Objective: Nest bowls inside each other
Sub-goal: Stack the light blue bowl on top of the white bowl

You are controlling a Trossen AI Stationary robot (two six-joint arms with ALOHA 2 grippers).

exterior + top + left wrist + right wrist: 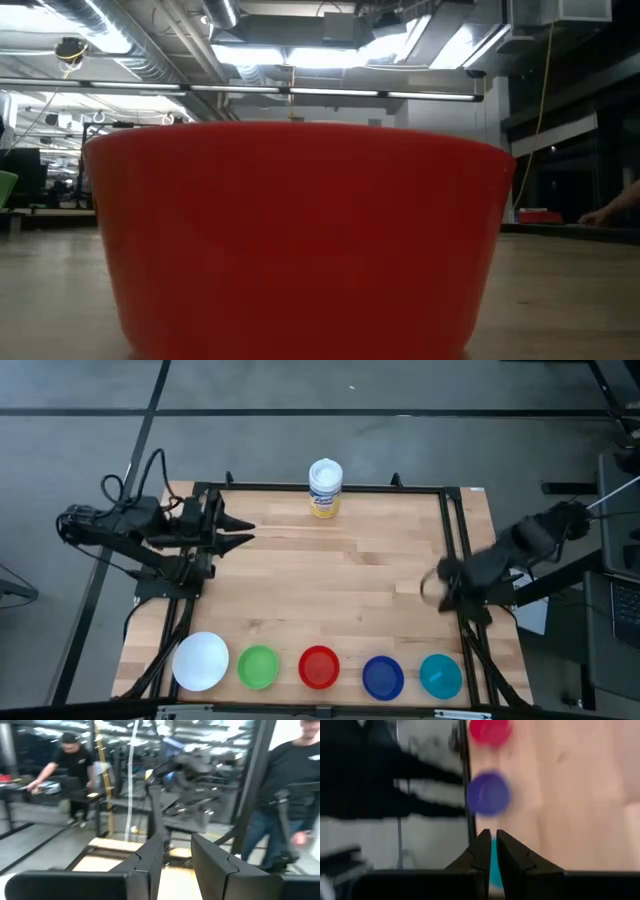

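Five bowls stand rim up in a row along the table's near edge: white (200, 660), green (258, 666), red (319, 667), dark blue (382, 677) and teal (440, 674). In the low view the red bowl (300, 240) fills the picture. My left gripper (245, 531) hangs open above the table's far left part, pointing level toward the right, with nothing between its fingers (175, 855). My right gripper (432, 585) is raised at the right edge, slanting down toward the near edge, with its fingers almost together on a thin ring-shaped thing. Past it show the red (490, 731), blue (488, 793) and teal (492, 865) bowls.
A white canister with a yellow label (325, 488) stands at the middle of the far edge. A dark frame (455, 530) runs around the wooden table. The table's middle (330, 580) is bare wood. People stand in the room beyond the table (295, 795).
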